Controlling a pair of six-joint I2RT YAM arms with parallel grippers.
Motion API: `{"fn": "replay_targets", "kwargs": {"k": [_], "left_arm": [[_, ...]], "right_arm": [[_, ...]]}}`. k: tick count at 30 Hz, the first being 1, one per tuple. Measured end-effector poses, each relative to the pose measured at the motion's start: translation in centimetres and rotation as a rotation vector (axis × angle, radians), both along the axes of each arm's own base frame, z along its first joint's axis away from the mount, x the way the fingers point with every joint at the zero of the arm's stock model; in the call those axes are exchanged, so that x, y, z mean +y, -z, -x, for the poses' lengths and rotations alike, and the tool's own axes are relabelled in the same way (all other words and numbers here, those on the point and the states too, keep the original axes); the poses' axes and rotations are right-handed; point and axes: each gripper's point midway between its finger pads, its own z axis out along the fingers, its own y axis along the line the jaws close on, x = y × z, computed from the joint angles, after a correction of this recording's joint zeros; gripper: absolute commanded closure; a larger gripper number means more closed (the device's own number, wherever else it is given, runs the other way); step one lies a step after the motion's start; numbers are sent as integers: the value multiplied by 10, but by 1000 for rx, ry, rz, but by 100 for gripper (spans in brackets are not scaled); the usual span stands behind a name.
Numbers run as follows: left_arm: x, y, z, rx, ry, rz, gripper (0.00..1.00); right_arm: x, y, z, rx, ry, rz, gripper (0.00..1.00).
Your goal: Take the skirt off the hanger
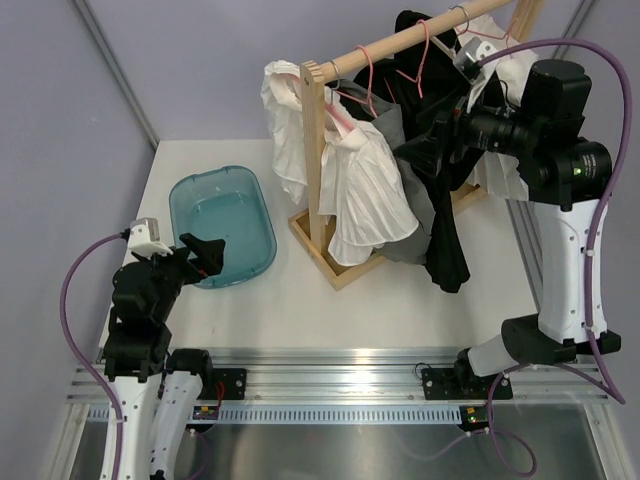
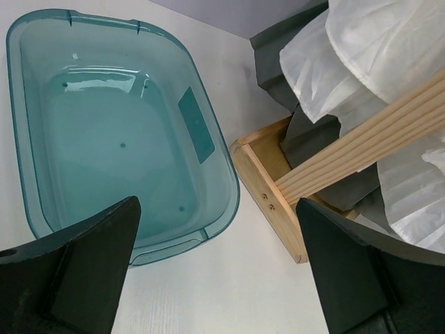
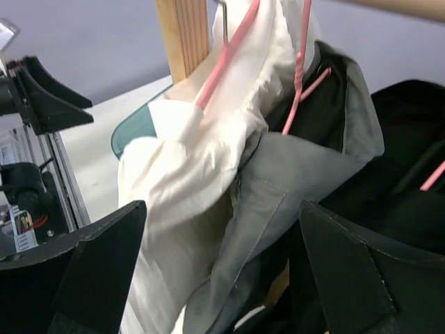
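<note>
My right gripper (image 3: 222,278) is spread wide and holds nothing. It is raised at the rack's hanging level toward the far right corner of the worktop (image 1: 290,300). Straight in front of it hangs the grey skirt (image 3: 292,181) on a pink hanger (image 3: 300,62). The skirt is pressed between a white pleated garment (image 3: 188,160) on its left in the wrist view and a black garment (image 3: 403,153) on its right. I cannot tell whether the fingers touch the cloth. All of these hang from the wooden rack (image 1: 315,150), whose base sits near the far edge. My left gripper (image 2: 219,271) is also wide apart and empty, raised over the middle of the worktop's left side. Just beyond it a teal tub (image 2: 118,118) lies beside the rack's base.
</note>
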Motion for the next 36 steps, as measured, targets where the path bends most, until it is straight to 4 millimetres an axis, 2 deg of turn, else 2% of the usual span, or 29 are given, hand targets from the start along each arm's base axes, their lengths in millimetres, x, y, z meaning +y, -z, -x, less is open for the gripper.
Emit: {"fn": "replay_targets", "kwargs": {"k": [4, 7, 12, 16, 22, 27, 36], "left_arm": [[-1, -5, 4, -20, -1, 17, 1], [-1, -6, 4, -22, -3, 29, 1], [-2, -6, 4, -19, -4, 40, 1], [-3, -6, 4, -18, -2, 46, 1], [-4, -3, 5, -6, -2, 65, 1], [-5, 5, 6, 12, -2, 75, 1], [-6, 7, 6, 16, 2, 78, 1]], "right_arm": [[11, -18, -2, 13, -15, -52, 2], [27, -26, -6, 34, -29, -86, 6], [63, -20, -18, 80, -30, -98, 16], [84, -10, -37, 107, 14, -92, 26], [93, 1, -70, 125, 101, -93, 37], [103, 2, -72, 121, 115, -91, 44], [110, 4, -71, 107, 132, -79, 54]]}}
